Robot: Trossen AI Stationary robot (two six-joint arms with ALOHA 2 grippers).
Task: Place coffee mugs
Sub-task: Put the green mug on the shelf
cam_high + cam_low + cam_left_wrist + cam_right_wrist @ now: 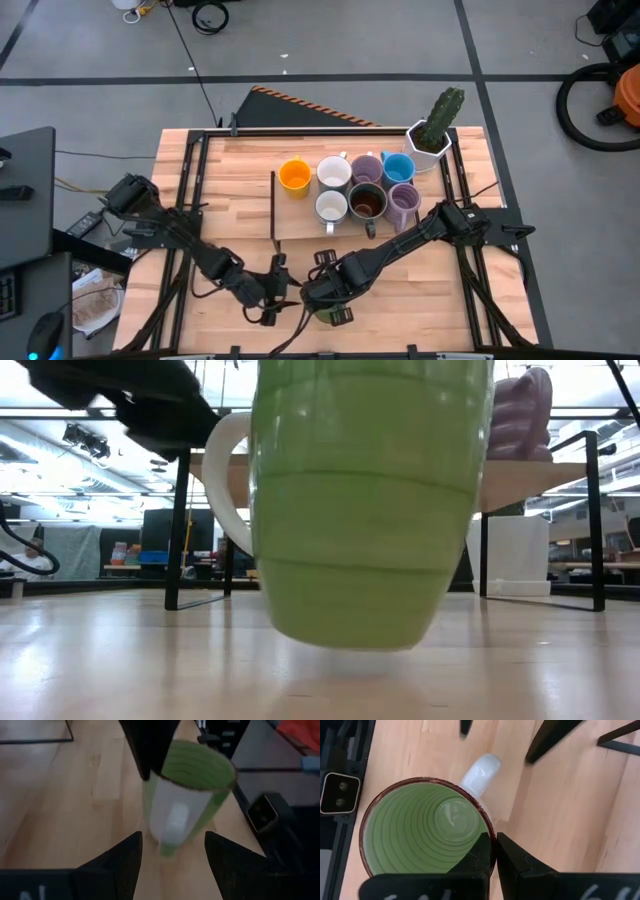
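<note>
The green mug (427,827) hangs tilted just above the table (420,290), at its near edge and well apart from the cluster of other mugs beside the cactus pot (432,135). The right gripper (494,851) has it by the rim — one finger inside the cup, one outside, closed tight on the wall next to the white handle (481,770). The left gripper (172,851) sits just beside the green mug on its handle side, fingers part open with the handle between them, gripping nothing. Beside the cactus pot stand seven mugs — orange mug (294,176), two white mugs (333,172), dark mug (367,201), blue mug (398,168) and two lavender mugs (403,199), packed close together.
</note>
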